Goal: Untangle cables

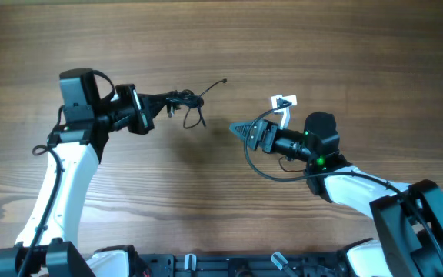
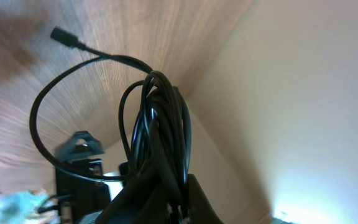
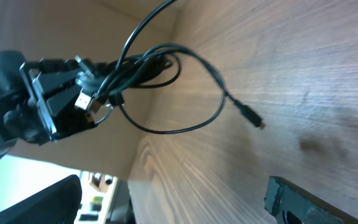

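The cables (image 1: 184,100) are a small knotted bundle of thin black cords, held well above the wooden table. My left gripper (image 1: 158,103) is shut on the bundle's left end. One loose cord end with a plug (image 1: 223,80) sticks out to the upper right. In the left wrist view the cables (image 2: 160,124) loop up out of the closed jaws (image 2: 179,202). My right gripper (image 1: 238,129) is open and empty, a short way right of the bundle. The right wrist view shows the cables (image 3: 142,68), a trailing plug (image 3: 253,119) and the left gripper (image 3: 58,96) ahead of its own spread jaws (image 3: 179,208).
The wooden table (image 1: 206,38) fills the overhead view. The right arm's thicker black lead (image 1: 254,158) loops beside its wrist, under the white camera (image 1: 283,102). The arms' black base rail (image 1: 206,265) runs along the front edge.
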### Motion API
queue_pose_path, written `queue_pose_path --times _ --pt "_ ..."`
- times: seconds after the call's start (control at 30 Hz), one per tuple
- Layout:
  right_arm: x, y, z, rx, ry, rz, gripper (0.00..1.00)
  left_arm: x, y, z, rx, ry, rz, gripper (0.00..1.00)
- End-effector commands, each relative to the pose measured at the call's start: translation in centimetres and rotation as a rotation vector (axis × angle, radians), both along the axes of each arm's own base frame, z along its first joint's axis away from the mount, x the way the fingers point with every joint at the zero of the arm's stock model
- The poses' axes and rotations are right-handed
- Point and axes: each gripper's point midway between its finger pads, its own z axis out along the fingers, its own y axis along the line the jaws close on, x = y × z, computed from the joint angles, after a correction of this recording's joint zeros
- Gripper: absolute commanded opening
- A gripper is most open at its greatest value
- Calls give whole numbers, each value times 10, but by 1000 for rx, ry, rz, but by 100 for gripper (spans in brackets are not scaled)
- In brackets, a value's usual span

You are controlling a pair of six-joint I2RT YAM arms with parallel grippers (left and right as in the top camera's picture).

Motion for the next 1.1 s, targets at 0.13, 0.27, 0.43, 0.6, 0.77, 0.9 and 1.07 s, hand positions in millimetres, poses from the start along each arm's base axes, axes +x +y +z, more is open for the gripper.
queue_pose_path --times 0.13,0.27,0.43,0.6,0.77,0.9,1.07 --pt "-17 38 2 -81 -154 28 93 0 -11 -6 -42 149 94 4" --pt "5 40 14 -175 -367 -151 95 -10 -23 -13 -39 196 63 4" --pt "5 42 16 -230 -466 -146 85 -19 -43 -14 -42 220 13 4" --pt "6 41 14 -239 -469 -148 85 -33 -71 -14 -60 269 -38 4" --pt "9 39 13 -275 -509 -158 71 -45 -93 -13 -73 309 -83 4" --pt "11 36 9 -295 -497 -176 5 -46 -94 -13 -74 309 -86 4" --pt "-22 50 -19 -296 -383 34 5 -28 -70 -10 -88 279 -12 4"
